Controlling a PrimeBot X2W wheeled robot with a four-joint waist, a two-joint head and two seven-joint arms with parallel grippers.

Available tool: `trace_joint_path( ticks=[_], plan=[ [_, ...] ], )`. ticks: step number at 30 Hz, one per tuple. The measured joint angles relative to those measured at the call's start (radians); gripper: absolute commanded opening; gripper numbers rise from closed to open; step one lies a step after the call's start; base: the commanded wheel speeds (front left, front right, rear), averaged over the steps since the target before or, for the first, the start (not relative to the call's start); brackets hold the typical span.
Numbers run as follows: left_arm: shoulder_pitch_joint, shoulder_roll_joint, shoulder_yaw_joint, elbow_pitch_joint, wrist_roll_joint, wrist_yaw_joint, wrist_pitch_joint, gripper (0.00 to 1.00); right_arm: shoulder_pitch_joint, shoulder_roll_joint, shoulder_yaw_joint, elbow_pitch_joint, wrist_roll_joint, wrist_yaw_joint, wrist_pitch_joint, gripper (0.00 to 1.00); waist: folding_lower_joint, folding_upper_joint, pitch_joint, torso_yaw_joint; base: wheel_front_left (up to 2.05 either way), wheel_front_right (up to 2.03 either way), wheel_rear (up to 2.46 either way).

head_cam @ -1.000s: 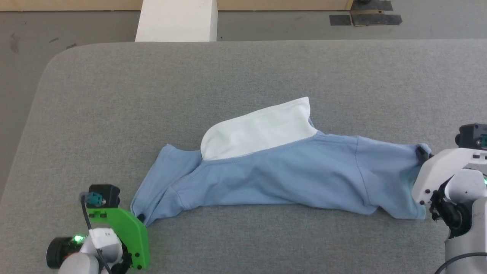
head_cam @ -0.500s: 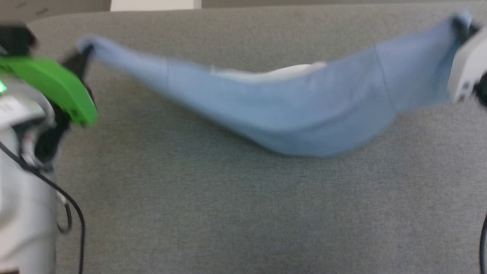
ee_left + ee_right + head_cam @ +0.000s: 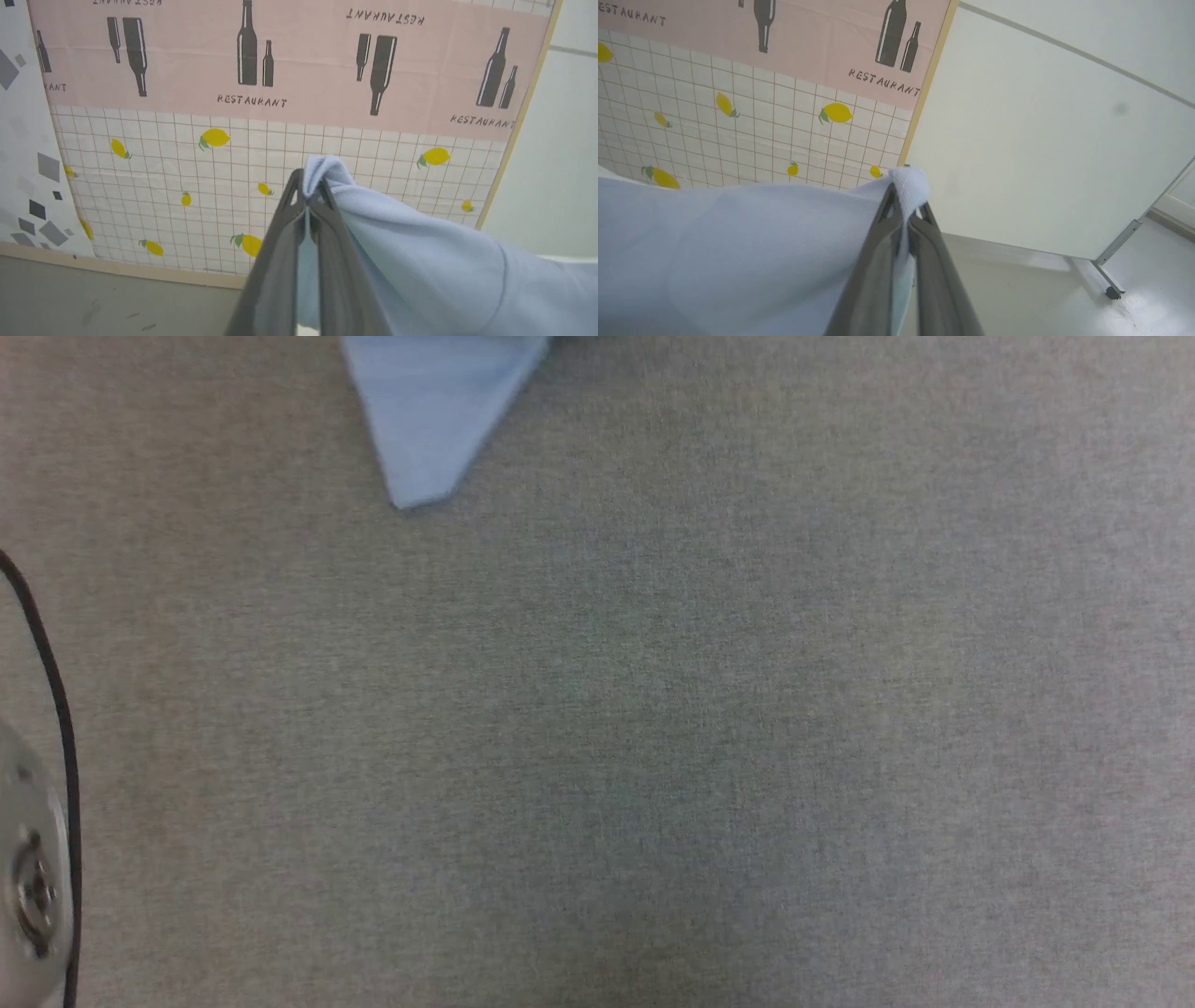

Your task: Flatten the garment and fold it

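1. The left gripper [image 3: 308, 186] is pinched on a bunched corner of the shirt [image 3: 420, 261], whose cloth trails away toward 4 o'clock.
2. The right gripper [image 3: 905, 199] likewise pinches a corner, with cloth spreading toward 8 o'clock.
3. Holding both corners high likely lets the shirt hang and straighten; one tip dangles at 11 o'clock over the counter [image 3: 653, 709].
4. The wall poster [image 3: 303, 70] behind reads "RESTAURANT" beside bottle shapes.
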Motion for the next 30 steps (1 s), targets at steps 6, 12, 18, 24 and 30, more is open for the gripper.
trace_joint_path(
  ticks=[6,12,18,24,30],
  plan=[
    [-0.182,-0.030,0.036,0.052,-0.002,0.023,-0.202,0.00,-0.167,0.032,-0.050,0.030,-0.075,0.000,-0.198,0.00,-0.0001,0.0000,0.056,-0.020,0.00,0.00,0.00],
    [-0.220,-0.025,0.019,0.135,-0.007,-0.013,-0.273,0.00,-0.209,0.026,-0.043,0.111,-0.103,0.000,-0.304,0.00,-0.0001,0.0000,0.066,-0.015,0.00,0.00,0.00],
    [-0.024,0.001,0.012,0.219,-0.024,-0.067,-0.233,0.00,-0.034,0.007,0.020,0.210,-0.014,0.000,-0.328,0.00,-0.0003,0.0000,0.028,0.000,0.00,0.00,0.00],
    [0.341,0.008,0.014,0.168,-0.068,-0.099,-0.142,0.00,0.271,-0.032,0.079,0.187,0.139,0.000,-0.291,0.00,-0.0003,0.0000,-0.047,0.013,0.00,0.00,0.00],
    [0.784,-0.028,0.031,-0.017,-0.140,-0.089,-0.013,0.00,0.677,-0.059,0.039,0.022,0.295,0.000,-0.158,0.00,-0.0005,0.0000,-0.150,0.026,0.00,0.00,0.00]
  ],
)
